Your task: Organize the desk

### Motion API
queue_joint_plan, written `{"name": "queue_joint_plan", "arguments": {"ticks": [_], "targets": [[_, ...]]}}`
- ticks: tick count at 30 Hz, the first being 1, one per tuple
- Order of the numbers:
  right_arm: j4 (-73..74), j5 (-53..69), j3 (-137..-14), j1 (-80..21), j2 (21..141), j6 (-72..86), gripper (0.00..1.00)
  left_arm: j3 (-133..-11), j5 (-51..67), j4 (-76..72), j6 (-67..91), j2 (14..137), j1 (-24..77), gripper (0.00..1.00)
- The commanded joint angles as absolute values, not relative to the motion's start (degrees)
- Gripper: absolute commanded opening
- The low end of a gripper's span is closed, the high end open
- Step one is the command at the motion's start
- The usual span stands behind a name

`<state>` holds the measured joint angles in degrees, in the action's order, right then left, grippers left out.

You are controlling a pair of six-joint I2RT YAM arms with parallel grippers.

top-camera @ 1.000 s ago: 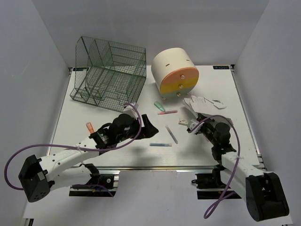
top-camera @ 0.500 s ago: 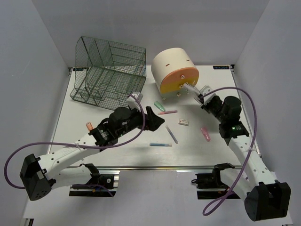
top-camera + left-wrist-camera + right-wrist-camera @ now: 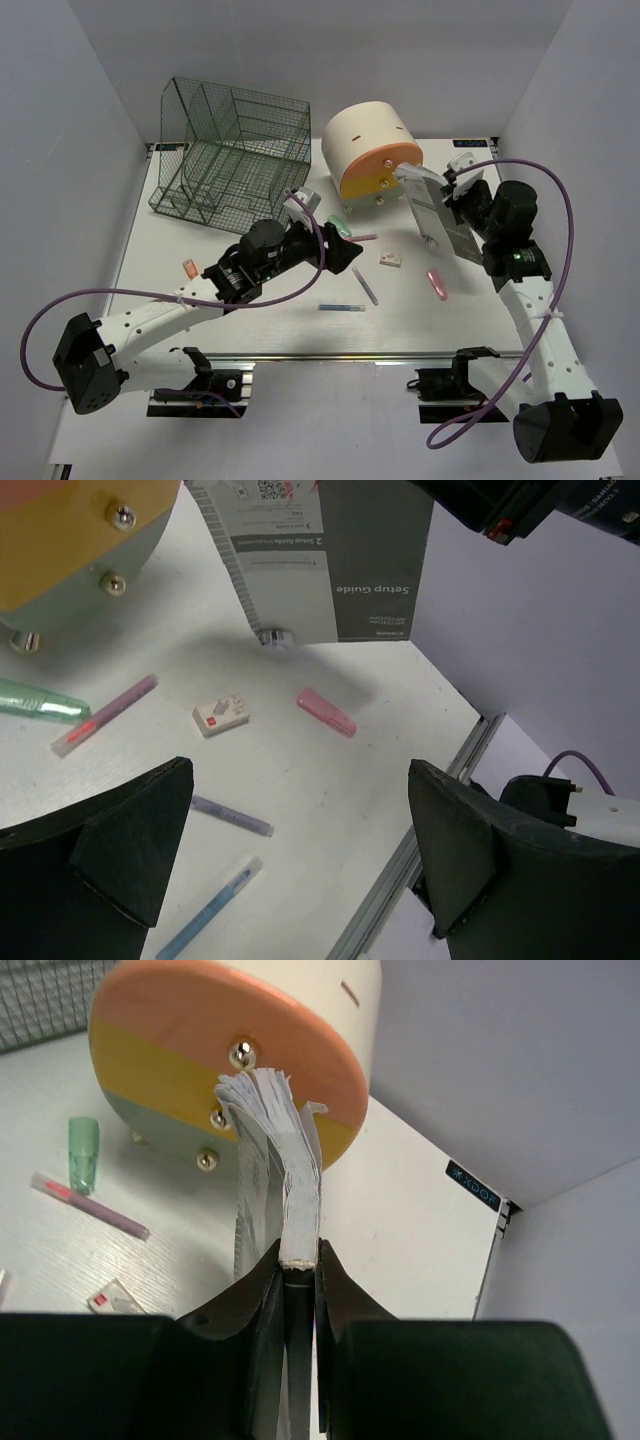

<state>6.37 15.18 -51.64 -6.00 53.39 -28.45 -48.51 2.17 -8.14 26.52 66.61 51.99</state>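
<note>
White walls (image 3: pixel 80 100) close in on three sides of the white surface (image 3: pixel 400 310), which lies flat under both arms with a silver rail (image 3: pixel 330 358) along its near edge. "Setup Guide" reads upside down on a grey-and-white booklet (image 3: pixel 340 560) — the right tool (image 3: pixel 298 1260) pinches it by one edge, held up beside the round drawer unit (image 3: pixel 375 150). The left tool (image 3: pixel 300 770) hangs spread wide over scattered pens (image 3: pixel 230 815) — bare white shows between them and the rail. A dark sticker (image 3: pixel 470 1185) at the far corner reads "XDOF".

The white desk (image 3: pixel 200 310) is occupied by 1 wire rack (image 3: pixel 232 150), 1 drawer unit (image 3: pixel 372 148), 1 purple pen (image 3: pixel 366 286) and 1 blue pen (image 3: pixel 342 308), among other things.
</note>
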Motion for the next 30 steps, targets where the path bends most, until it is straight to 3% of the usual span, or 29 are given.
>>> {"name": "queue_joint_plan", "arguments": {"ticks": [1,18,24,30], "targets": [[1.83,17.93,-60.80,-5.27,52.82,-25.23,0.00,-49.57,3.25,-13.00,23.04,65.83,52.29,0.98],[13.45,41.91,-72.95,-5.18,51.86,-5.90,0.00,-38.68,7.03,-32.34,12.48,63.54,52.29,0.98],[9.06,52.98,-73.30,-5.10,52.38,7.00,0.00,-36.03,7.39,-37.79,10.90,63.28,52.29,0.98],[-3.33,62.74,-70.93,-5.10,51.86,20.11,0.00,-41.04,8.35,-37.44,10.46,67.66,52.29,0.98]]}}
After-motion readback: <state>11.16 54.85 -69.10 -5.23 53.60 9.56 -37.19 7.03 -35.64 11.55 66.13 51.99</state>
